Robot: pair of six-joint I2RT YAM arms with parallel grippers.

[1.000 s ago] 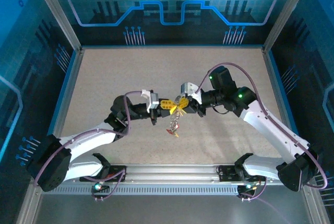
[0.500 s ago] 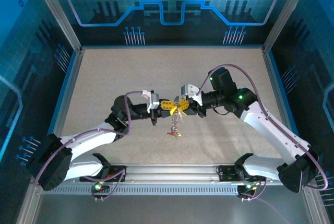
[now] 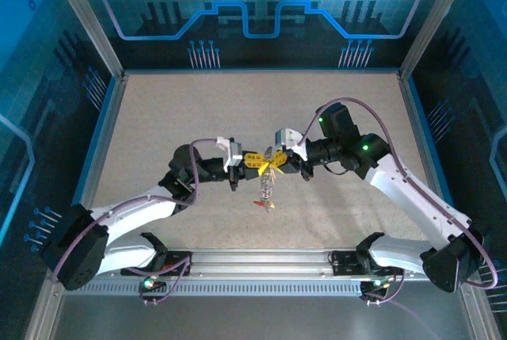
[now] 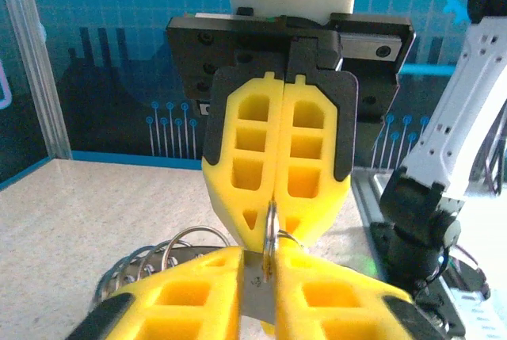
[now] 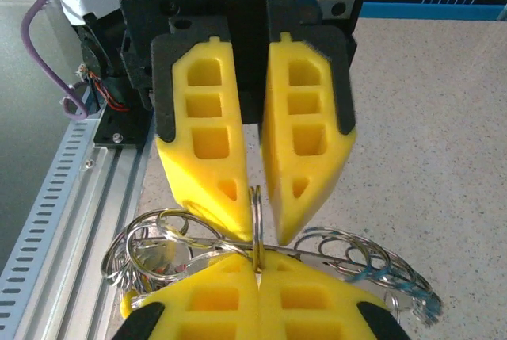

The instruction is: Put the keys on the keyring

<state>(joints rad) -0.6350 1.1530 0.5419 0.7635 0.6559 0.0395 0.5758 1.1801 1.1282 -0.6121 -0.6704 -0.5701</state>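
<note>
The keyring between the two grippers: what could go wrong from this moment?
1. The right gripper pinches the keyring only by its thin edge, at the fingertips; it may twist or slip out.
2. The left gripper is slightly open around the keys and ring, so pushing it against the ring could knock the ring loose.
3. The hanging keys below the grippers may swing and tangle.
</note>
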